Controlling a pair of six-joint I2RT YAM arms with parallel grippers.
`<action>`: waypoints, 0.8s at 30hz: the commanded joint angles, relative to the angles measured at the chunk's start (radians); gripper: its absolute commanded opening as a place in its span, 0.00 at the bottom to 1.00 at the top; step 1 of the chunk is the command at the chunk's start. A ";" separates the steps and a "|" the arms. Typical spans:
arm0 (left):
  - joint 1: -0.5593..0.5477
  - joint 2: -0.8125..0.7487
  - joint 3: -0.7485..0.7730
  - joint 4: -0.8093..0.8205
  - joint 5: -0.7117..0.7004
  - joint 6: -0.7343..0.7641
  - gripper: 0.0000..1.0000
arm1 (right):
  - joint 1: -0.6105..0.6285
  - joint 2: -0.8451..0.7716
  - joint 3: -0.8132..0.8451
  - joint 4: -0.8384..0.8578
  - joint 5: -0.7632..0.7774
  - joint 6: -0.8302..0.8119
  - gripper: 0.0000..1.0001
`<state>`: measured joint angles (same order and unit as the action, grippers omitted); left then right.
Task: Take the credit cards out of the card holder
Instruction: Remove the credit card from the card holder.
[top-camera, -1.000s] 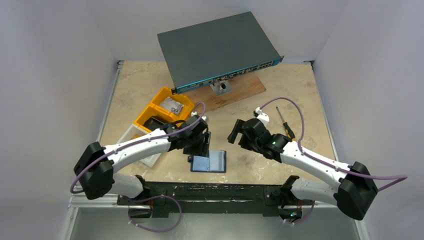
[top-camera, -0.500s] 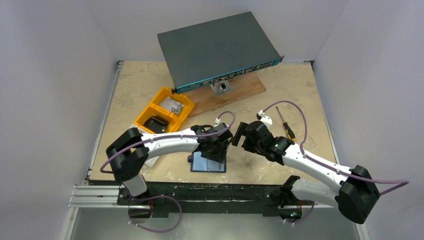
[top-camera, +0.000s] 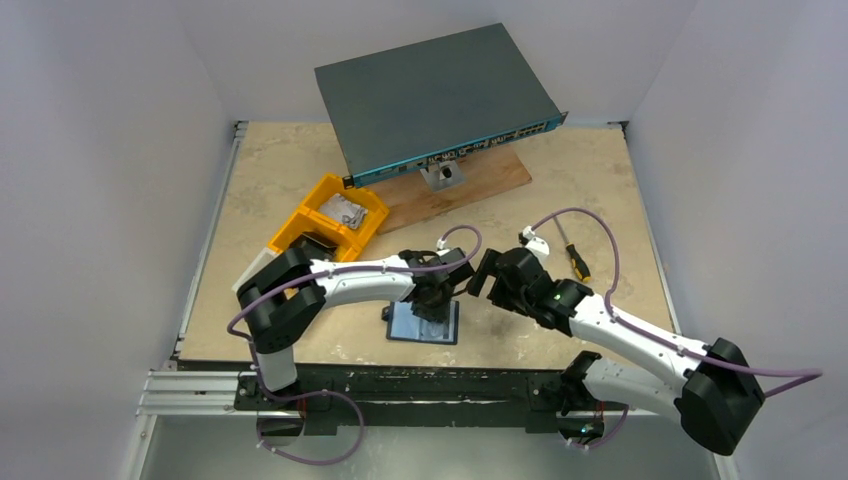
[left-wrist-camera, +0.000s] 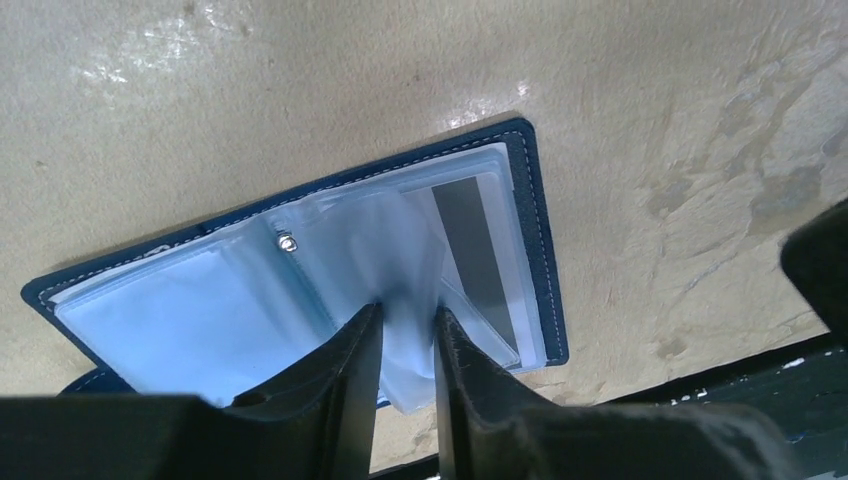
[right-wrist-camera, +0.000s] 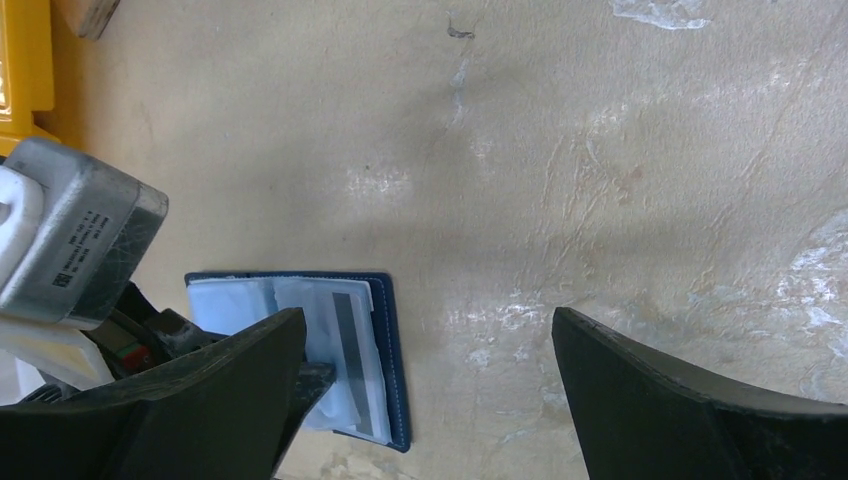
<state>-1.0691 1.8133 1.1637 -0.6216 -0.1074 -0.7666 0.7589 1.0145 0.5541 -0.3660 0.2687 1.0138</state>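
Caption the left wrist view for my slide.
Left gripper pinching a clear sleeve of the open card holder on the table.

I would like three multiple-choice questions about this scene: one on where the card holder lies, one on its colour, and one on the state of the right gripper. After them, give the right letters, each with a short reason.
1. Where does the card holder lie?
A. At the far edge of the table
B. Near the front edge of the table
C. Lifted off the table

2. What colour is its cover?
A. Red
B. Yellow
C. Dark navy

3. How do the jaws of the right gripper stand?
A. Open, nothing between them
B. Shut tight, empty
C. Shut on the card holder

Answers: 1 B, the top view shows it lying flat close to the arm bases. 2 C, a navy border frames the clear sleeves. 3 A, the right wrist view shows only bare table between them.
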 joint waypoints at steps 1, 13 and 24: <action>-0.001 0.058 -0.015 0.028 0.011 -0.013 0.18 | -0.002 0.023 -0.002 0.037 -0.019 -0.003 0.94; 0.138 -0.150 -0.201 0.303 0.301 -0.141 0.00 | 0.002 0.122 -0.019 0.219 -0.214 -0.081 0.60; 0.188 -0.277 -0.343 0.483 0.410 -0.209 0.00 | 0.099 0.275 0.057 0.279 -0.240 -0.073 0.29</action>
<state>-0.8898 1.5978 0.8471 -0.2432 0.2462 -0.9428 0.8219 1.2541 0.5480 -0.1493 0.0460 0.9424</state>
